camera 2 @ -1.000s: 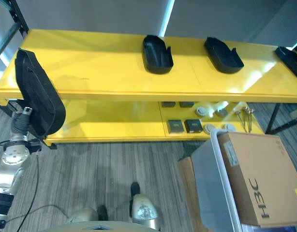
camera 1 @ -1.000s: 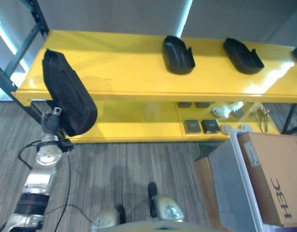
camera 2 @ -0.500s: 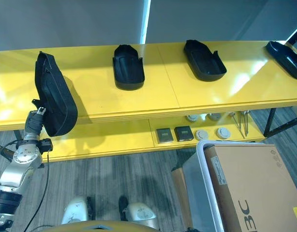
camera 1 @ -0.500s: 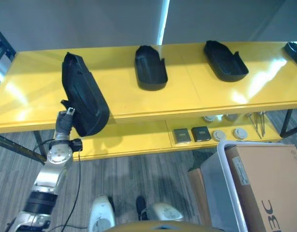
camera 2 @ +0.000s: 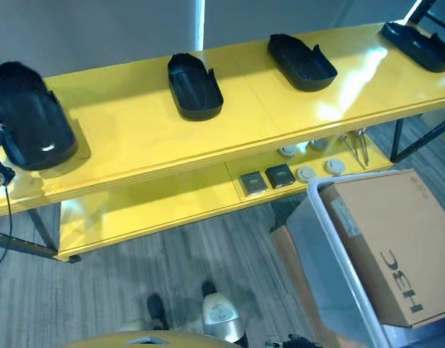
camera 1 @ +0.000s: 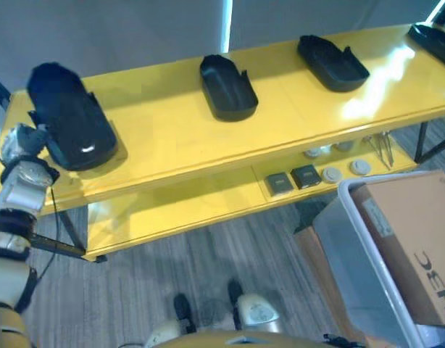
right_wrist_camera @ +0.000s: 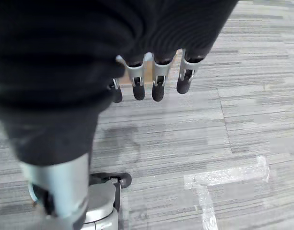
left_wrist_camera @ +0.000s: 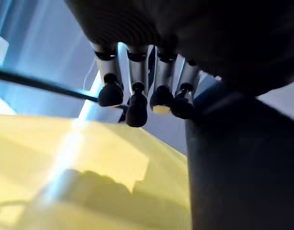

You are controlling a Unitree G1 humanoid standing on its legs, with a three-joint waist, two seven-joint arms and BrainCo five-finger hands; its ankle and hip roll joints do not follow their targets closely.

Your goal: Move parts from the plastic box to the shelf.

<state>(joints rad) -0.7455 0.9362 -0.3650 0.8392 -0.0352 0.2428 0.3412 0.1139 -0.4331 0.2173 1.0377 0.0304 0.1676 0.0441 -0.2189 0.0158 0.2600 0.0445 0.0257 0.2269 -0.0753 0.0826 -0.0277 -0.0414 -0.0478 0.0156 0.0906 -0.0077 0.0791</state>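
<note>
**Three black parts on the yellow shelf, a fourth at the left hand**

Nearest, in the lower right of the left eye view, a plastic box (camera 1: 367, 283) holds a cardboard carton (camera 1: 418, 246). In the right wrist view the right hand (right_wrist_camera: 154, 79) hangs over striped grey carpet (right_wrist_camera: 243, 120), its fingers (right_wrist_camera: 159, 81) loosely straight, side by side, holding nothing.

At the left edge of the left eye view the left arm reaches up to the yellow shelf (camera 1: 179, 138). The left hand (camera 1: 19, 141) sits against the near end of a black part (camera 1: 70, 116) held just above the shelf's top level at upper left. In the left wrist view its fingers (left_wrist_camera: 137, 103) run straight along the part's dark side; whether the thumb grips it I cannot tell.

This part is a long, hollow, matte black shell with a rounded end. Farther along the top, three like parts (camera 1: 226, 85) (camera 1: 331, 61) (camera 1: 431, 35) lie well apart. Small items (camera 1: 291, 177) rest on the lower level.
</note>
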